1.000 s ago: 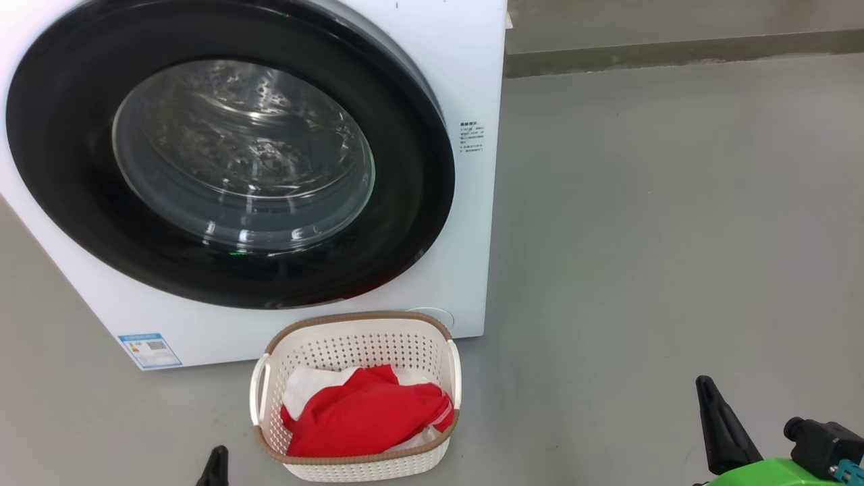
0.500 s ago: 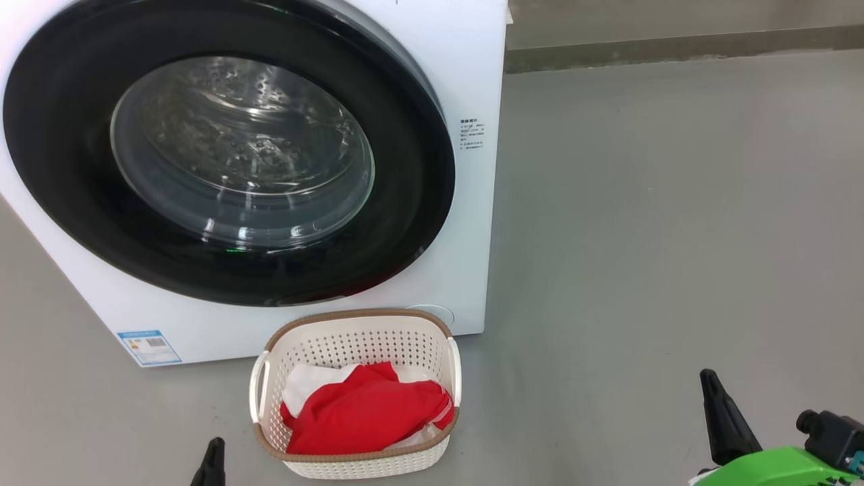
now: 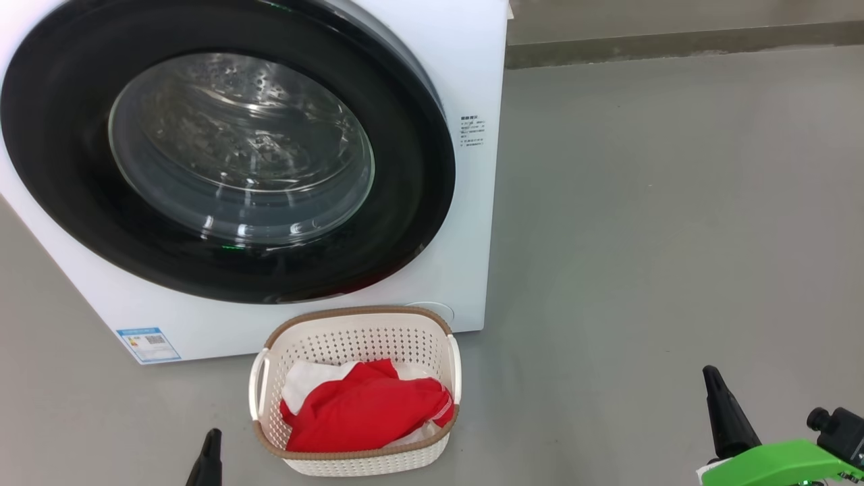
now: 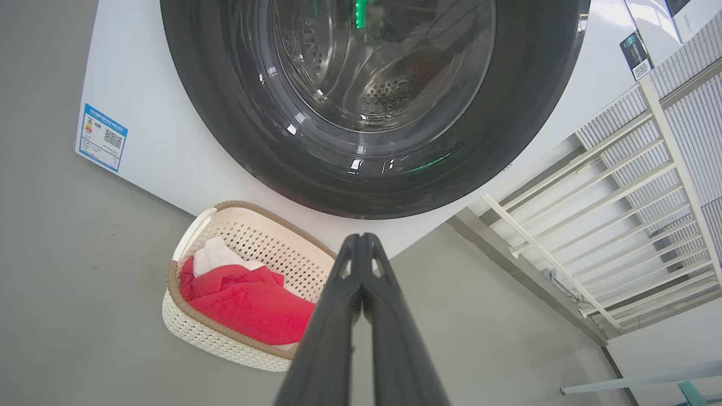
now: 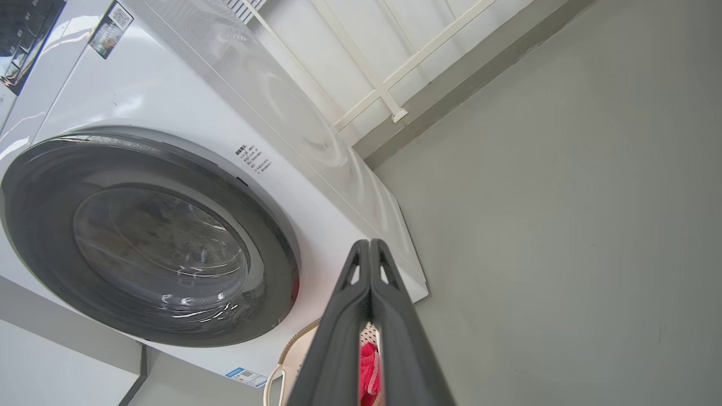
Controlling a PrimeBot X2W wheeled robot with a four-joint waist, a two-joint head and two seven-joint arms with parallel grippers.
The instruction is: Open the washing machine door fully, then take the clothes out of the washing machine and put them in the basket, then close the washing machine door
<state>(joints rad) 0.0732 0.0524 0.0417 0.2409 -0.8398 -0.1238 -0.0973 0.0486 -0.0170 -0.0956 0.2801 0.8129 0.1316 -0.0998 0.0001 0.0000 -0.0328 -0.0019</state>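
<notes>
**Asker:** How far along are you?

**Me:** Nearly at the end, I judge. The clothes (image 3: 364,415), red with a white piece, lie heaped in the basket (image 3: 358,317). It stands on the floor (image 3: 641,236) just in front of the washing machine (image 3: 476,67). The washing machine door (image 3: 412,202) sits flush against the front, so to my eye it is closed.

**Asker:** Anything left?

**Me:** Little, I think. Through the glass the drum (image 4: 389,90) shows bare perforated steel. There is a faint reddish patch there that may be a reflection, but I cannot tell.

**Asker:** And your fingers?

**Me:** My left fingers (image 4: 361,242) are clenched tip to tip on nothing. My right fingers (image 5: 369,248) are likewise pressed together and empty. Both hang low, well apart from door and basket.

**Asker:** What does each view give?

**Me:** The head view has the door, the basket and both pairs of fingertips together. The left wrist view looks deepest into the drum and takes in the whole basket from the side. Both wrist views add a white railing (image 4: 620,186) beside the machine. The right wrist view gives the machine's top and side, but there the basket is a sliver of rim and red cloth behind my fingers.
</notes>
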